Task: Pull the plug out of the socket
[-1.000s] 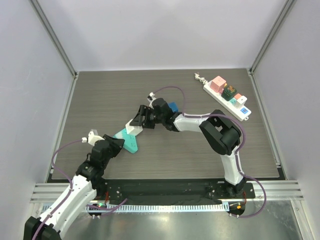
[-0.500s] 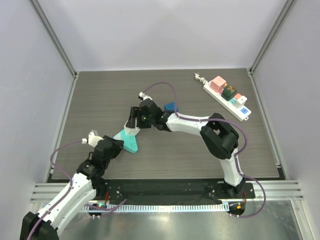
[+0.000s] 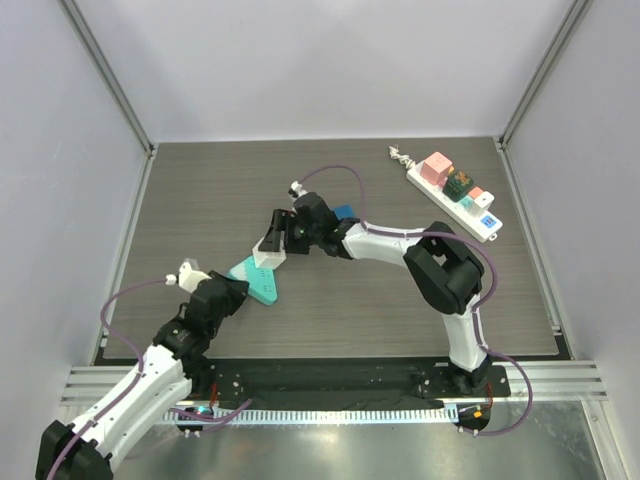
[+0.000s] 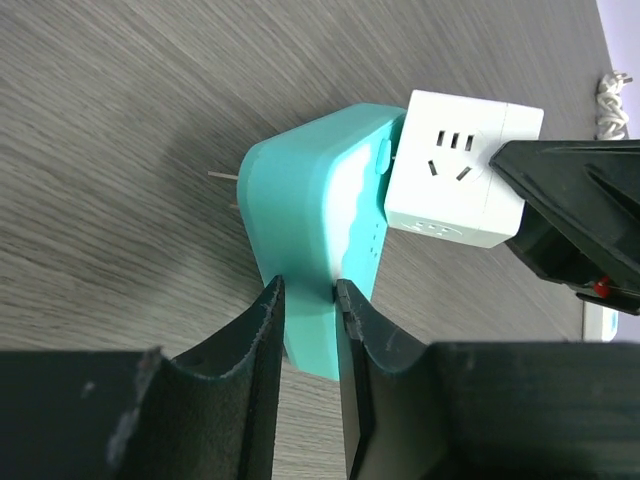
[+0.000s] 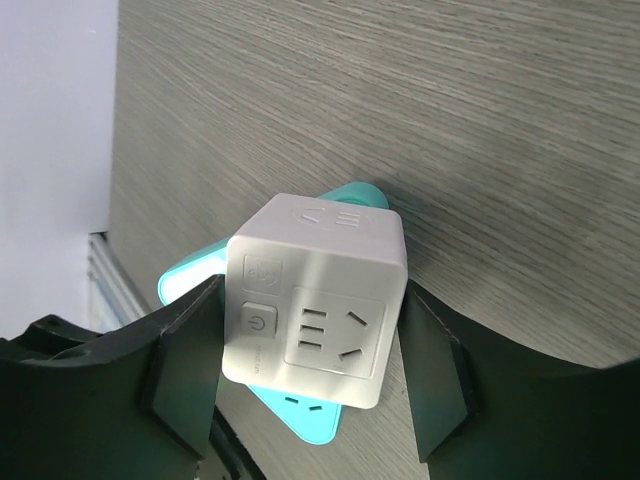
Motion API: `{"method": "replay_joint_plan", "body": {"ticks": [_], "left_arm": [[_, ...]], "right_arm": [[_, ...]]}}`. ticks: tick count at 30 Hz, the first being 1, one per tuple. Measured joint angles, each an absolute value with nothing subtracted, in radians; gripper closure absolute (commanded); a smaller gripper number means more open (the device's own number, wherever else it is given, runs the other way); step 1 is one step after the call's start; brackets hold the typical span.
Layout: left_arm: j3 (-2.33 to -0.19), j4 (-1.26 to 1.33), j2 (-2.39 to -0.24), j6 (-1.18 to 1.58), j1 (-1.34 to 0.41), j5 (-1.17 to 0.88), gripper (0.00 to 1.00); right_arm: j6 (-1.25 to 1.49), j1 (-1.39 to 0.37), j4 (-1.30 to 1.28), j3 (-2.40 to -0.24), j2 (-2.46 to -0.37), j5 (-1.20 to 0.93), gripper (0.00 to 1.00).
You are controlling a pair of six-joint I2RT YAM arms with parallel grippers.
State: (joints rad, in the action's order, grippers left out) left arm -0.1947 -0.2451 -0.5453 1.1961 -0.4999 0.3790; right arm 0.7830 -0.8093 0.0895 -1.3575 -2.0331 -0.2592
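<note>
Arms reach inward, left jaws apparently pinching teal plug (image 4: 300, 225), right jaws clasping white socket (image 5: 315, 315).

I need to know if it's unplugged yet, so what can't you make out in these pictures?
- How deep cube sits in teal block: contact face hidden by both bodies, wrist views.
- Cube, top view: mostly covered by right gripper.
- Power strip: cut off by left wrist view's right edge.
</note>
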Motion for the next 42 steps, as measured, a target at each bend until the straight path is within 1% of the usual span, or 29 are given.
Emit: {"method": "replay_joint_plan", "body": {"ticks": [7,9,10,11,12,13,15,17,19,23,27,30,31,32,37,42], "left_arm": [[-0.195,-0.271,-0.55,1.191,-0.509,0.377,1.0],[-0.195,-0.271,-0.543,1.185,-0.51,0.373,0.91],[-0.194,-0.271,-0.533,1.18,-0.51,0.37,0.86],[-0.191,-0.27,-0.521,1.175,-0.511,0.366,0.71],[-0.186,-0.268,-0.504,1.167,-0.511,0.364,0.64],[-0.18,-0.274,-0.486,1.161,-0.51,0.364,0.48],[-0.162,-0.298,-0.441,1.142,-0.51,0.367,0.29],[-0.145,-0.33,-0.405,1.14,-0.51,0.368,0.17],[-0.138,-0.351,-0.384,1.137,-0.51,0.369,0.11],[-0.134,-0.348,-0.385,1.115,-0.51,0.364,0.12],[-0.134,-0.286,-0.448,1.087,-0.511,0.338,0.18],[-0.134,-0.22,-0.5,1.062,-0.51,0.318,0.24],[-0.134,-0.201,-0.511,1.056,-0.51,0.313,0.29],[-0.134,-0.184,-0.521,1.048,-0.51,0.309,0.31],[-0.134,-0.092,-0.561,1.032,-0.51,0.304,0.37],[-0.134,0.007,-0.657,1.012,-0.51,0.294,0.37]], "right_arm": [[0.703,-0.871,-0.023,-1.419,-2.019,-0.097,0.99],[0.709,-0.865,-0.022,-1.414,-2.017,-0.107,0.99],[0.714,-0.857,-0.01,-1.405,-2.017,-0.127,0.99],[0.722,-0.847,0.009,-1.391,-2.016,-0.149,0.99],[0.731,-0.837,0.028,-1.376,-2.013,-0.171,0.99],[0.741,-0.826,0.047,-1.361,-2.011,-0.192,0.99],[0.759,-0.808,0.077,-1.338,-2.009,-0.23,0.99],[0.767,-0.799,0.098,-1.325,-2.009,-0.253,0.99],[0.774,-0.79,0.116,-1.311,-2.009,-0.274,0.99],[0.789,-0.781,0.15,-1.291,-2.009,-0.302,0.99],[0.802,-0.776,0.171,-1.28,-2.009,-0.31,0.99],[0.806,-0.77,0.177,-1.277,-2.009,-0.31,0.99],[0.807,-0.77,0.179,-1.275,-2.009,-0.31,0.99],[0.809,-0.769,0.183,-1.274,-2.009,-0.31,0.99],[0.813,-0.769,0.191,-1.269,-2.009,-0.311,0.99],[0.823,-0.772,0.196,-1.266,-2.009,-0.314,0.99]]}}
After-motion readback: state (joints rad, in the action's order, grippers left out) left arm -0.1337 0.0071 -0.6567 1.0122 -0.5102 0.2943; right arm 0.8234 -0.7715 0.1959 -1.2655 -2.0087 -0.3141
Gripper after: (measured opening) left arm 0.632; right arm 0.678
